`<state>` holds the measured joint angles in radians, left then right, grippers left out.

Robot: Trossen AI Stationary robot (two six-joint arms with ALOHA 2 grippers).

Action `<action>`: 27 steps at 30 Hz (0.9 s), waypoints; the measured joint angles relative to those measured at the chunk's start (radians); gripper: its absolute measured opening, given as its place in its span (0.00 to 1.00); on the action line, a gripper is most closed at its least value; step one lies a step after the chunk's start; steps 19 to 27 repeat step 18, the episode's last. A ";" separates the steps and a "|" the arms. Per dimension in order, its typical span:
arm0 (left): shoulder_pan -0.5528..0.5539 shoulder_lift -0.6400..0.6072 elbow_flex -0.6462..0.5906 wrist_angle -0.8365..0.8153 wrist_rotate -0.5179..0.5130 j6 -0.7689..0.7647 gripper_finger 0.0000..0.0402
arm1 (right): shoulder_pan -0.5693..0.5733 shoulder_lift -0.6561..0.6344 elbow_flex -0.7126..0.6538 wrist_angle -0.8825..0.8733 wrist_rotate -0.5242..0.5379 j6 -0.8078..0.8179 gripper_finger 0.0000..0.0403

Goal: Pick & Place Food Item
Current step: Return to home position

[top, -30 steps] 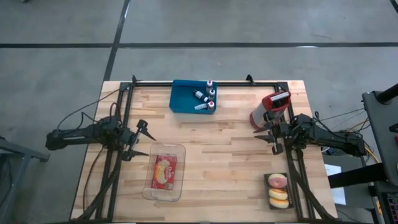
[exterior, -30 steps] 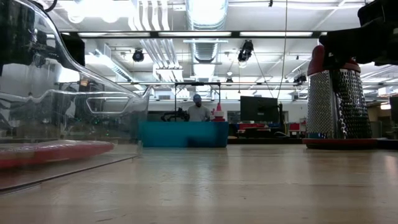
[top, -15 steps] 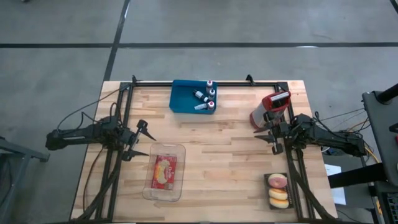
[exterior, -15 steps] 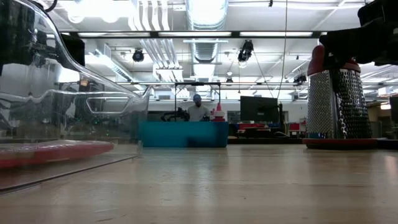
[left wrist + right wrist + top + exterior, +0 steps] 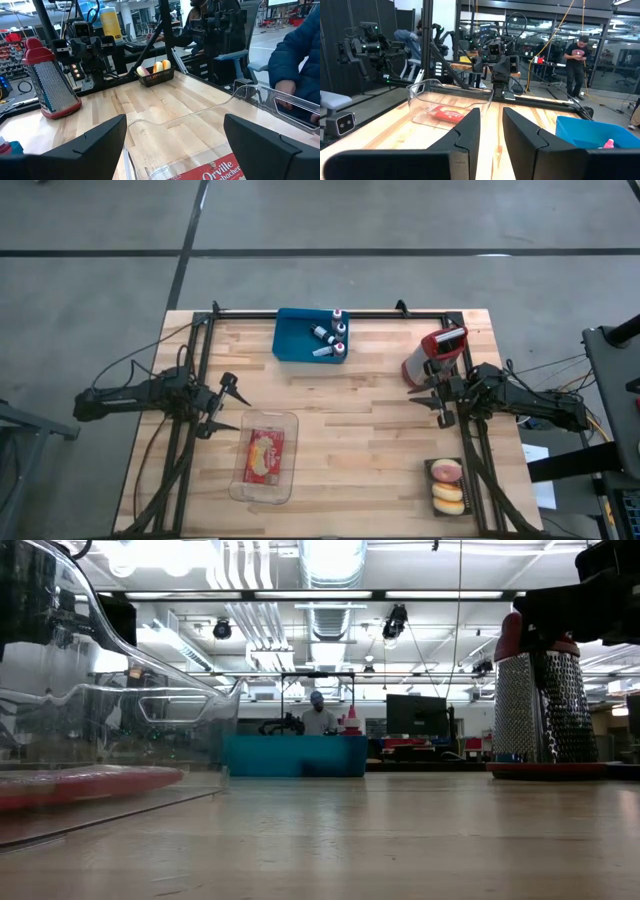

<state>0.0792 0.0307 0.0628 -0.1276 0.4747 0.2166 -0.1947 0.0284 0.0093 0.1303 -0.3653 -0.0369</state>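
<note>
A clear glass dish (image 5: 265, 480) near the table's near left holds a red-and-yellow food packet (image 5: 265, 455); the packet also shows in the left wrist view (image 5: 212, 170) and the right wrist view (image 5: 447, 114). A black basket (image 5: 446, 485) with several round food pieces stands at the near right, also in the left wrist view (image 5: 156, 71). My left gripper (image 5: 225, 405) is wide open and empty, just left of the dish's far end. My right gripper (image 5: 432, 404) is empty, its fingers a narrow gap apart, beside the grater (image 5: 432, 356).
A blue bin (image 5: 311, 336) with small bottles stands at the far middle. The red-topped metal grater stands at the far right, close to my right gripper. Bare wood lies between the two arms. A person in a blue jacket (image 5: 300, 55) is beyond the table.
</note>
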 joint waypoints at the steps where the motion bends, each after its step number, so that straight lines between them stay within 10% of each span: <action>1: 0.000 0.000 0.000 0.000 0.000 0.000 0.85 | 0.000 0.000 0.000 0.000 0.000 0.000 0.20; 27: 0.000 0.000 0.000 0.000 0.000 0.000 0.85 | 0.000 0.000 0.000 0.000 0.000 0.000 0.18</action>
